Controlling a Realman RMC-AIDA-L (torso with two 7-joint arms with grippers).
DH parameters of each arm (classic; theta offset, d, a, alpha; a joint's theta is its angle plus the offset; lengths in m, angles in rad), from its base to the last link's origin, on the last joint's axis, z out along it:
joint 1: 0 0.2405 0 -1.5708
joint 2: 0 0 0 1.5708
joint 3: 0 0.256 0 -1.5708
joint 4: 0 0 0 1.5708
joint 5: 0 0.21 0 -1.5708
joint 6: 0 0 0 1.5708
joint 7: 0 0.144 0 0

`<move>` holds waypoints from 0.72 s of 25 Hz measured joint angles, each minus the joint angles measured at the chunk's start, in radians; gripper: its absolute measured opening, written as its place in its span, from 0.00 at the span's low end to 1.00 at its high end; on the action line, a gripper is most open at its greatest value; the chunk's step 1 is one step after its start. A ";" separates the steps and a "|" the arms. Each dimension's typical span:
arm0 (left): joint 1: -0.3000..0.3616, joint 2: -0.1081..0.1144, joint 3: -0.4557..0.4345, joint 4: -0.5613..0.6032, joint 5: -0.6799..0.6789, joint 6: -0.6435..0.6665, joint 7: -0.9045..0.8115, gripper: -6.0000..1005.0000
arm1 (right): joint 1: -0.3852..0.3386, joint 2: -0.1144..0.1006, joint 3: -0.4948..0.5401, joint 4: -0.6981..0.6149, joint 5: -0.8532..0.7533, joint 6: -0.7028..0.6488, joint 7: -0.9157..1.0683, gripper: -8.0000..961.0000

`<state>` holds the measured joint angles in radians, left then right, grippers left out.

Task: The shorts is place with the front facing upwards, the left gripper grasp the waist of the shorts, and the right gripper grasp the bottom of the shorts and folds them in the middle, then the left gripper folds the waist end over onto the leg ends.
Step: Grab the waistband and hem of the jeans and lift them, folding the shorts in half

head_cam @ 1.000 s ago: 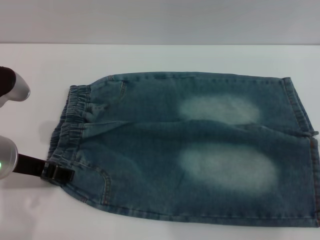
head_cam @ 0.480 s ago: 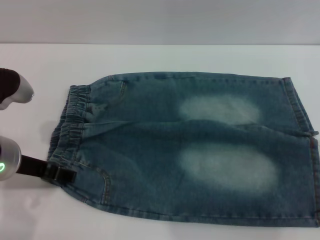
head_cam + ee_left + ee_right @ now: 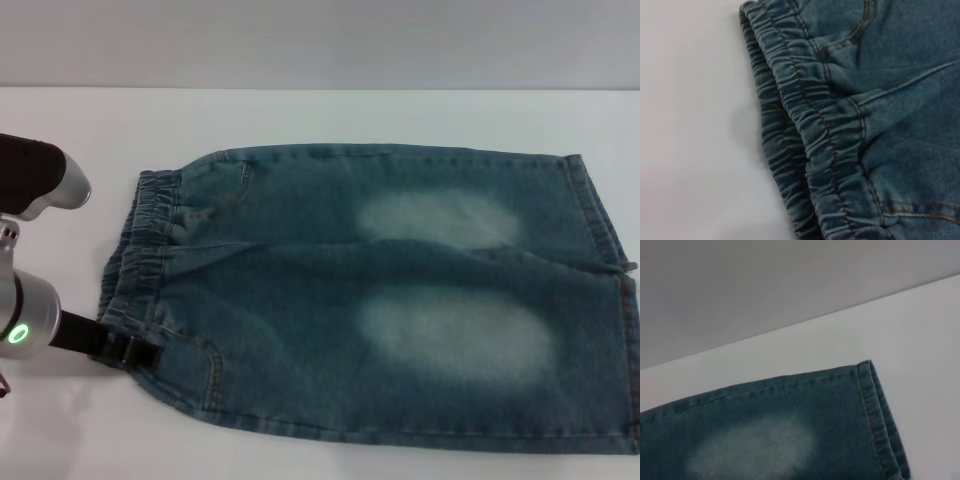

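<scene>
Blue denim shorts (image 3: 380, 300) lie flat on the white table (image 3: 320, 115), front up, with two pale faded patches. The elastic waist (image 3: 150, 250) is on the left and the leg ends (image 3: 610, 290) are on the right. My left gripper (image 3: 128, 351) sits at the waist's near corner, touching the denim edge, with its silver arm trailing off to the left. In the left wrist view the gathered waistband (image 3: 815, 130) crosses the middle of the picture from close by. The right wrist view looks onto a hemmed leg corner (image 3: 880, 415) at the table's far side. My right gripper shows in no view.
A grey wall (image 3: 320, 40) stands behind the table's far edge. Bare white tabletop borders the shorts on the far side and to the left of the waist. The leg ends reach the right edge of the head view.
My left arm has shifted to the right, further into the head view, and its gripper has slid slightly along the waist's near corner. The shorts have not moved.
</scene>
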<state>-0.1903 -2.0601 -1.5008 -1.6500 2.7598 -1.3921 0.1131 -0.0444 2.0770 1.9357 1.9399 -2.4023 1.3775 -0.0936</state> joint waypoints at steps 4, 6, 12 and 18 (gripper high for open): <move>-0.020 0.000 -0.005 0.033 -0.002 0.003 0.000 0.76 | 0.003 0.000 0.000 0.003 0.000 0.004 0.000 0.86; -0.022 0.001 -0.005 0.033 0.002 0.003 -0.002 0.75 | 0.003 -0.001 0.000 0.004 0.000 0.006 0.000 0.86; -0.023 0.001 -0.006 0.020 0.002 0.001 -0.003 0.64 | 0.003 -0.002 0.000 0.005 0.001 0.007 0.000 0.86; -0.021 0.002 -0.006 0.018 -0.005 -0.005 -0.002 0.54 | 0.001 -0.002 0.000 0.005 0.004 0.010 0.000 0.86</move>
<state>-0.2117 -2.0585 -1.5064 -1.6322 2.7552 -1.3968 0.1108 -0.0432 2.0754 1.9354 1.9451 -2.3988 1.3875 -0.0936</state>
